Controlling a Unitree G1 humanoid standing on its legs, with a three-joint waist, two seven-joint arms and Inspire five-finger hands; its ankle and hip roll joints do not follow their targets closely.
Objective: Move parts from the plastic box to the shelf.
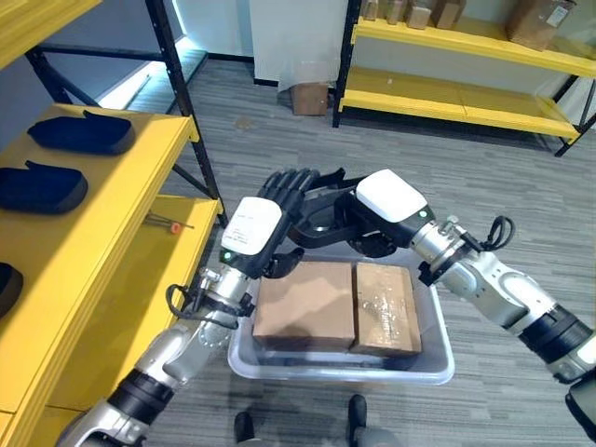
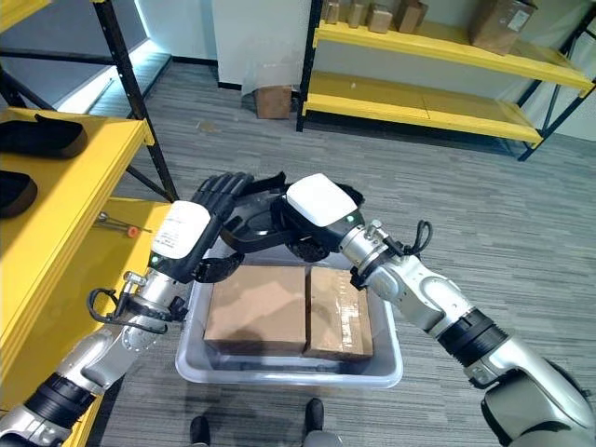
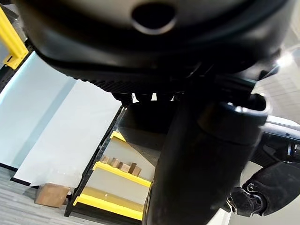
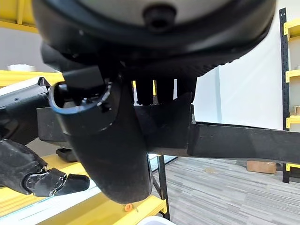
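I see the yellow shelf (image 1: pixel 88 214) running along my left side, its top board carrying dark blue parts (image 1: pixel 82 133) in a row near the outer edge, well apart from one another. On the lower board there is a small red-tipped tool (image 1: pixel 169 223) lying near the front edge. Across the room I have a second yellow rack (image 1: pixel 466 70) with cardboard boxes (image 1: pixel 538 20) on its upper level, and a lone cardboard box (image 1: pixel 310 97) sits on the floor by its left post.

Right below me the clear plastic box (image 1: pixel 433 358) rests on the grey floor. Inside it, two brown cartons (image 1: pixel 305 304) lie flat, side by side and touching, filling most of the bin.

Above the bin's far rim both hands meet at one black part (image 2: pixel 256 219), a dark moulded piece held clear of the cartons. My left hand (image 1: pixel 279 200) is open at the part's left end, not yet closed on it. My right hand (image 2: pixel 298 228) grips the same piece from the other side, thumb and fingers curled around it in the right wrist view, where the part (image 4: pixel 234 140) stretches out past the fingers as a long dark bar.
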